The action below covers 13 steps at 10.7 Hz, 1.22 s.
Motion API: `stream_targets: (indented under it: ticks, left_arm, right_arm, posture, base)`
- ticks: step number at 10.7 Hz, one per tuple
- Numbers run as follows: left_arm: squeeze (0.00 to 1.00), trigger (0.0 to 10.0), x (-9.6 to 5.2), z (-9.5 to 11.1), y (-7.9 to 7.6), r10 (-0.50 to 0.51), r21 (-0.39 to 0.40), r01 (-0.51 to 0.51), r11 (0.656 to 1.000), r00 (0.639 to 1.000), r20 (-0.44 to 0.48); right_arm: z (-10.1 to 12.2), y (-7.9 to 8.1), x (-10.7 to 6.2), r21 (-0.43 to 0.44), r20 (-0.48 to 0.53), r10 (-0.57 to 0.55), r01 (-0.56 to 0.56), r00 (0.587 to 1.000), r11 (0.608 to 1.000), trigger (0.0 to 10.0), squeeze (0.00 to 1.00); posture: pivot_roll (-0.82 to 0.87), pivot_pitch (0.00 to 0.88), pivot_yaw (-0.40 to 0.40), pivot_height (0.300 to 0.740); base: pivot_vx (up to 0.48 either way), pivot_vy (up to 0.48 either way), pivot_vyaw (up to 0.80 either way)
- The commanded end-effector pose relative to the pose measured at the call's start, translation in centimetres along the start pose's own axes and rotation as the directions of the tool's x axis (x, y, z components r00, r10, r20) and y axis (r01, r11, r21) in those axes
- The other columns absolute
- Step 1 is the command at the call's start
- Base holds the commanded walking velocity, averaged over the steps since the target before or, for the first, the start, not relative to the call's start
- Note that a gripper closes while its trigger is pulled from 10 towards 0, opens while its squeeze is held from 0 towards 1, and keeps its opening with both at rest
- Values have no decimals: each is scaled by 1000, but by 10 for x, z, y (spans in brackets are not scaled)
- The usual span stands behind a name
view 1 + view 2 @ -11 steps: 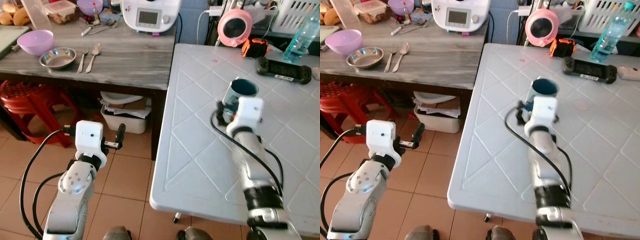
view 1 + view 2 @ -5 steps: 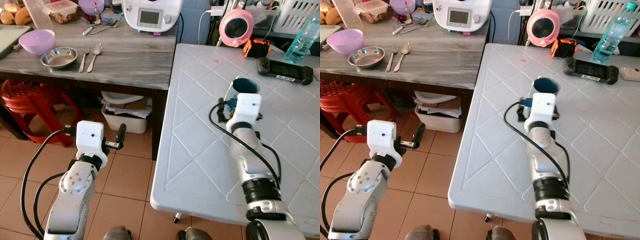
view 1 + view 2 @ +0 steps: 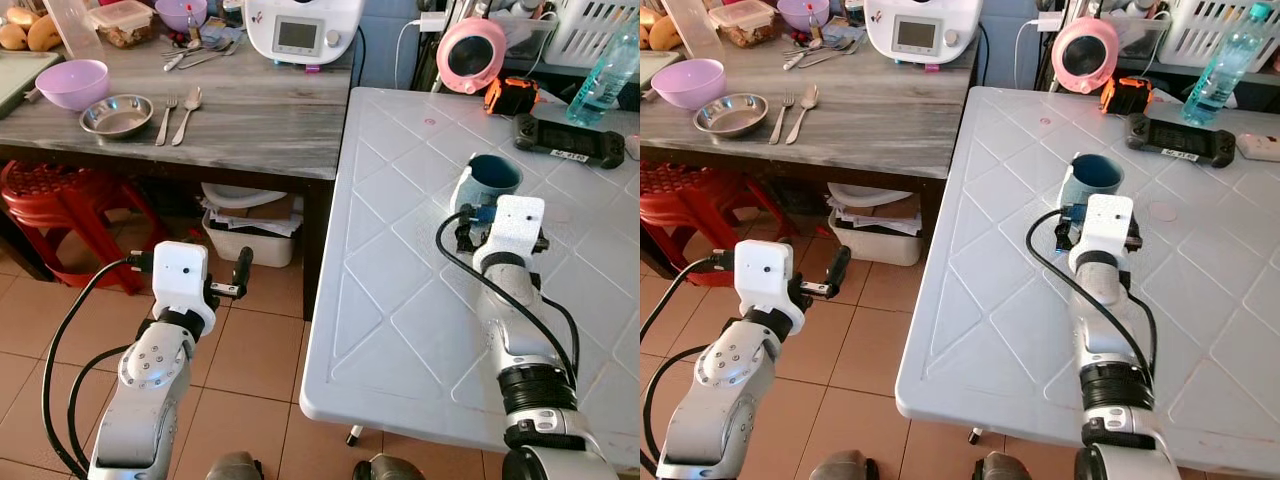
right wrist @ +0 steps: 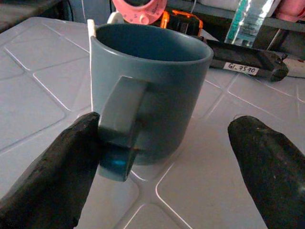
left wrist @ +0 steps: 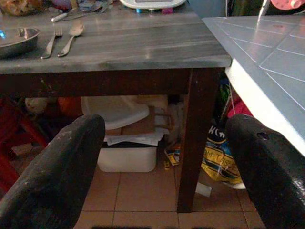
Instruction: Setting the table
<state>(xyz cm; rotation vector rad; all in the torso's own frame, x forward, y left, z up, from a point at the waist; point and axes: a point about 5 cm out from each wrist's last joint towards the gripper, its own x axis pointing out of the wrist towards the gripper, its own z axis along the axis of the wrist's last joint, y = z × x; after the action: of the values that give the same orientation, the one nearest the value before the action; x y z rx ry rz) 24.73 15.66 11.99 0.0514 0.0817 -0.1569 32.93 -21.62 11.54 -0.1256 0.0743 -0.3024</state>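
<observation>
Right gripper [image 4: 157,157] is sitting wide apart just in front of the blue mug [image 4: 152,90], one finger [image 4: 52,171] touching its handle; left gripper [image 5: 162,167], fingers spread, is hanging idle.

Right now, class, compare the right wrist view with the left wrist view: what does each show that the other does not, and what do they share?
The right wrist view alone shows the blue mug upright on the white table, its handle facing the open right claw, with a black controller and a water bottle behind.

The left wrist view alone shows the grey wooden table carrying a fork, a spoon and a steel bowl, with a white bin beneath.

Both show the white table and an open claw holding nothing.
</observation>
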Motion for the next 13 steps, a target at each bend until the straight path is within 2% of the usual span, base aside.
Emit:
stream_targets:
  ticks: [1,3,13]
  left_arm:
    - [0,10000,1,1,-1,-12,4,12,1000,1000,2]
    - [0,10000,1,2,-1,-13,6,13,1000,1000,2]
    - [0,10000,2,1,-2,-10,9,10,1000,1000,-6]
  right_arm:
    - [4,0,1,0,18,-5,5,1000,1000,10000,0]
    - [7,3,3,-9,31,-5,6,1000,1000,0,0]
    - [6,5,9,-5,28,-3,3,1000,1000,0,0]
  posture:
    - [103,38,7,740]
    - [107,38,7,740]
    - [105,40,7,740]
  base:
    - [0,0,0]
    - [0,0,0]
    - [0,0,0]
